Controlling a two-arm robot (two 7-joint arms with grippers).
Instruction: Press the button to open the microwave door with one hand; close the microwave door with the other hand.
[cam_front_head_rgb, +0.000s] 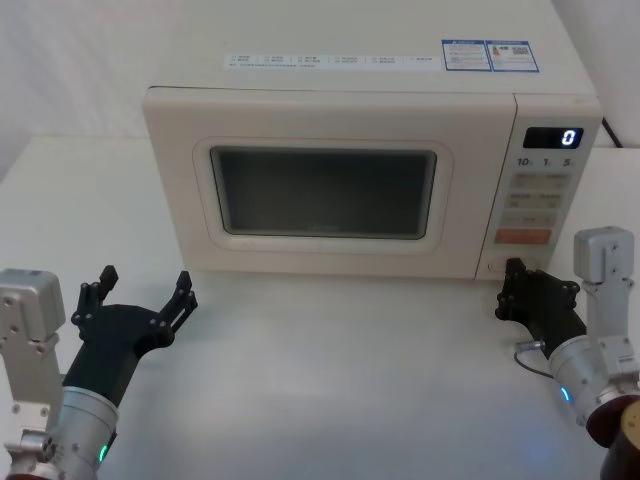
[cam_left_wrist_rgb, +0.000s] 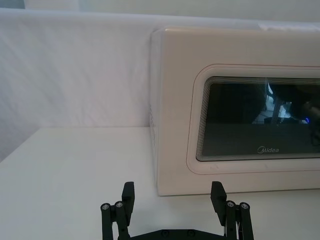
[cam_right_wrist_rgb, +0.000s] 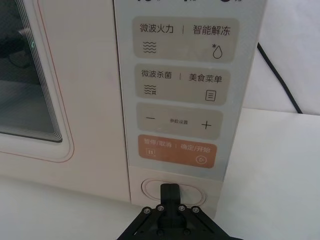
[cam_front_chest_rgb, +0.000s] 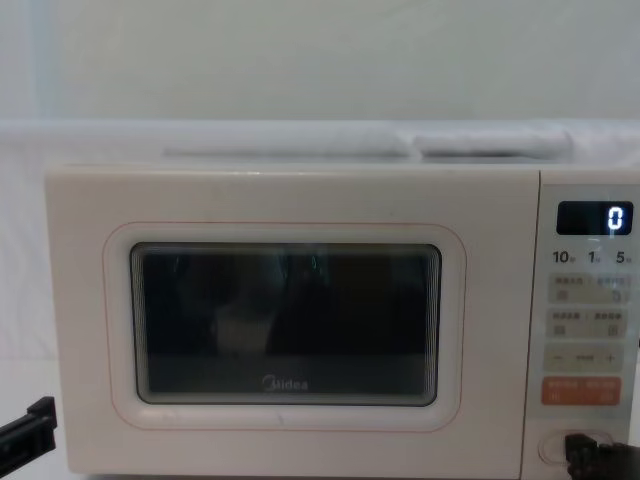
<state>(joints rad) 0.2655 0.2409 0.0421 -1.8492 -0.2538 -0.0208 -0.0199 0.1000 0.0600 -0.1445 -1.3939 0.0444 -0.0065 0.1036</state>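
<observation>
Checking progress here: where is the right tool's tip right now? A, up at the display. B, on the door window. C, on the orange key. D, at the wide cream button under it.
D: the shut right tool sits at the wide cream button, below the orange key.

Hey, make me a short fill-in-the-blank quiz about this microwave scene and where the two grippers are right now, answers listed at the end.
1. The microwave door is ____.
2. The black display reads ____.
3. The right gripper, fingers shut, has its tip at the wide cream ____, below the orange key.
4. The left gripper, off the microwave's front left corner, has its fingers ____.

Answers: closed; 0; button; open
</observation>
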